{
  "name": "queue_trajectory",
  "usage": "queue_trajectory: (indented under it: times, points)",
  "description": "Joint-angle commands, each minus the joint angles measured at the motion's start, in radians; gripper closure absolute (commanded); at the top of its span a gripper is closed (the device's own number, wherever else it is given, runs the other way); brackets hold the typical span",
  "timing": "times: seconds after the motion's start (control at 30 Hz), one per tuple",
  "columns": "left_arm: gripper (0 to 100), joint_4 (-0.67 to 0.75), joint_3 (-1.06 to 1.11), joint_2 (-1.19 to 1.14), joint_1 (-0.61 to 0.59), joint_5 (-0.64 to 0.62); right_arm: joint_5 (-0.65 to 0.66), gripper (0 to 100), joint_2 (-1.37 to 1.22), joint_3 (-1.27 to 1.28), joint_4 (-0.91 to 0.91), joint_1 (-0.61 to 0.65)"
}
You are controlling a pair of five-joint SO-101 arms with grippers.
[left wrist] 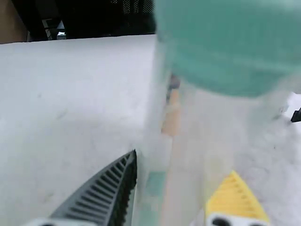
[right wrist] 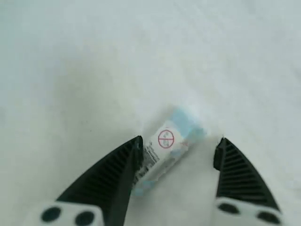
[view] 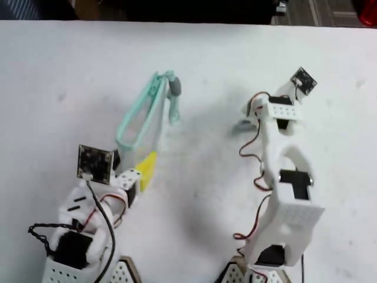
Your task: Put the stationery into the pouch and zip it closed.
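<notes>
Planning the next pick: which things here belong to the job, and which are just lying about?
Job: pouch, held in left pincer; eraser, inside open right pincer; the teal-grey strap of the pouch.
Not the job: table; red thing beyond its far edge.

Bright, even light, white table (view: pixel 194 53) nearly glaring, faint soft shadows.

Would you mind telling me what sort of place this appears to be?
Likely a robotics test bench: a white table, the left gripper holding a clear pouch, the right gripper open around a wrapped eraser.
</notes>
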State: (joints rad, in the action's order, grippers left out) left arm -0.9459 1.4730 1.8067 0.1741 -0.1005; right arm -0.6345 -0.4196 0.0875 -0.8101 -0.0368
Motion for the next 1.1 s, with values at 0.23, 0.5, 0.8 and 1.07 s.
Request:
queue_trajectory:
  times: [0.23,0.5,0.8,1.07]
  points:
    - [76,0.020,-0.031,0.007,-0.004,-0.011,0.003,98.1,-0.213,-0.341,-0.272,-0.005]
    - [76,0.020,-0.031,0.007,-0.004,-0.009,0.005,98.1,-0.225,-0.361,-0.306,-0.008]
    - [76,0.018,-0.031,0.007,-0.004,-0.012,0.216,98.1,-0.166,-0.362,-0.349,-0.004]
    - [76,-0.005,-0.038,0.007,-0.002,-0.075,0.245,98.1,-0.091,-0.361,-0.427,0.010]
